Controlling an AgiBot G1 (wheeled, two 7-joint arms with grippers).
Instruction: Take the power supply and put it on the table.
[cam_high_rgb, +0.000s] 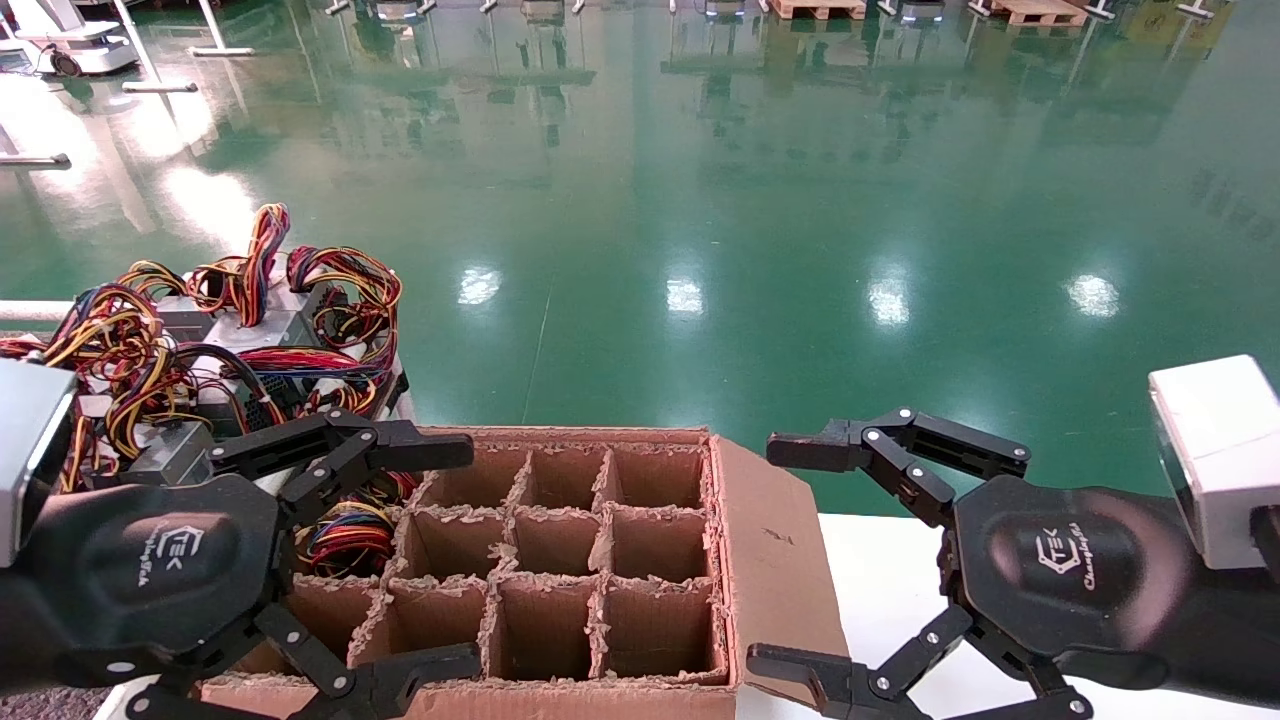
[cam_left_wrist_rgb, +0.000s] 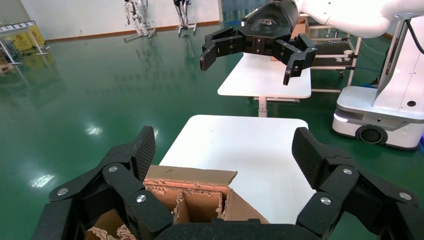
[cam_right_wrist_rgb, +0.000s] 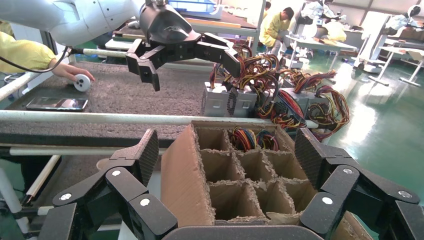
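Observation:
Several grey power supplies (cam_high_rgb: 235, 335) with red-yellow-black wire bundles stand packed on the table's far corner, also seen in the right wrist view (cam_right_wrist_rgb: 235, 100). The table (cam_right_wrist_rgb: 125, 92) is dark speckled with a white tube rail (cam_right_wrist_rgb: 100, 118). More coloured wires (cam_high_rgb: 350, 540) poke from the left cells of a divided cardboard box (cam_high_rgb: 560, 436); the unit bodies there are hidden. My left gripper (cam_high_rgb: 445, 560) hovers open above the box's left column, holding nothing. My right gripper (cam_high_rgb: 780, 555) hangs open, also holding nothing, just off the box's right flap.
The box rests on a plain white tabletop (cam_left_wrist_rgb: 250, 145). On the speckled table lie a phone (cam_right_wrist_rgb: 56, 103) and a white round object (cam_right_wrist_rgb: 80, 82) under a person's hand (cam_right_wrist_rgb: 67, 72). Green floor lies beyond; another robot base (cam_left_wrist_rgb: 380, 112) stands to the right.

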